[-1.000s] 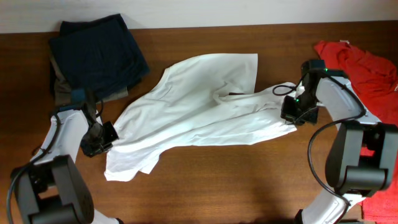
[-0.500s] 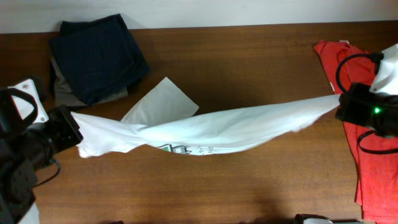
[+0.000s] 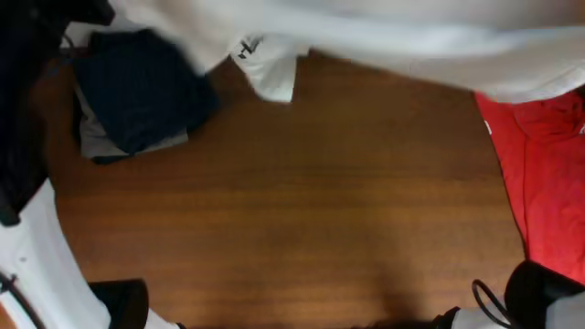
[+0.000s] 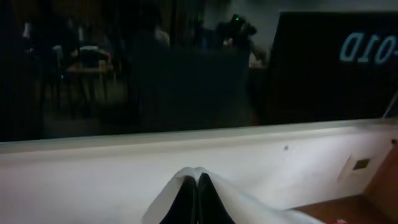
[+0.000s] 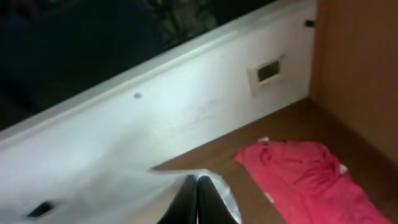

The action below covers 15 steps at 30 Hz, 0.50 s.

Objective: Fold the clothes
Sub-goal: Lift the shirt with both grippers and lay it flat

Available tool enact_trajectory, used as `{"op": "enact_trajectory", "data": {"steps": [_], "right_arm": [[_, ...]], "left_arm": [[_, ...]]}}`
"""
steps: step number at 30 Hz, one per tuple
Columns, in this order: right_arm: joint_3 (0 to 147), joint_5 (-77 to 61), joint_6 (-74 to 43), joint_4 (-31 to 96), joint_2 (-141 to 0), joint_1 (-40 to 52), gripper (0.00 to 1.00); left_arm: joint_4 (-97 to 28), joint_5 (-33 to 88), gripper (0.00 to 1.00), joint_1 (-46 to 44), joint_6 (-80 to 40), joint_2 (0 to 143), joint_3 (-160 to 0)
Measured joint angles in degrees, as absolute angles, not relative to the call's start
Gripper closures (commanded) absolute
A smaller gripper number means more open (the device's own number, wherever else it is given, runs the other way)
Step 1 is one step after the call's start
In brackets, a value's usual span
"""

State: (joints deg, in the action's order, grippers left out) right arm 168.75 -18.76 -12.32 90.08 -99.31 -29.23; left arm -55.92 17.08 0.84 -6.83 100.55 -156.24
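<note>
One thin white T-shirt (image 3: 411,46), held aloft as a blurred, stretched band over the wooden table (image 3: 292,210), left gripper (image 4: 196,188) clenched on its fabric, right gripper (image 5: 196,188) likewise pinching an edge, folded navy garments (image 3: 137,87) left, crumpled red T-shirt (image 3: 539,164) right.

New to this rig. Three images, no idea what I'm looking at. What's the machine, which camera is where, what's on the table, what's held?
A robot with two arms at a wooden table. The top-down picture is from a fixed camera above; the other two are from a camera on each wrist. The left gripper and the right gripper are each shut on a white T-shirt. It is held stretched between them, so high that it blurs across the top of the overhead view. On the table lie a folded dark navy garment over a grey garment, and a red T-shirt.
</note>
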Motion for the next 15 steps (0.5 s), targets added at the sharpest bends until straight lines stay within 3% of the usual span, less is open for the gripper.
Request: {"op": "enact_trajectory", "data": {"steps": [3,7,15], "right_arm": [[162.2,-19.8,-9.8,95.7,-104.2,-27.6,0.96],[139.9,-19.9,-6.7,97.0,-109.8,-22.6,0.96],[119.9,-13.7,-5.3,97.0,-89.2,-22.2,0.96]], "left_arm": [[-61.1,17.0,1.00,-0.7,-6.6,105.6,-150.9],[-72.0,17.0,1.00,-5.1,-5.5,130.1,-137.9],[-96.8,13.0,1.00,-6.5,-5.1,113.8,-140.4]]}}
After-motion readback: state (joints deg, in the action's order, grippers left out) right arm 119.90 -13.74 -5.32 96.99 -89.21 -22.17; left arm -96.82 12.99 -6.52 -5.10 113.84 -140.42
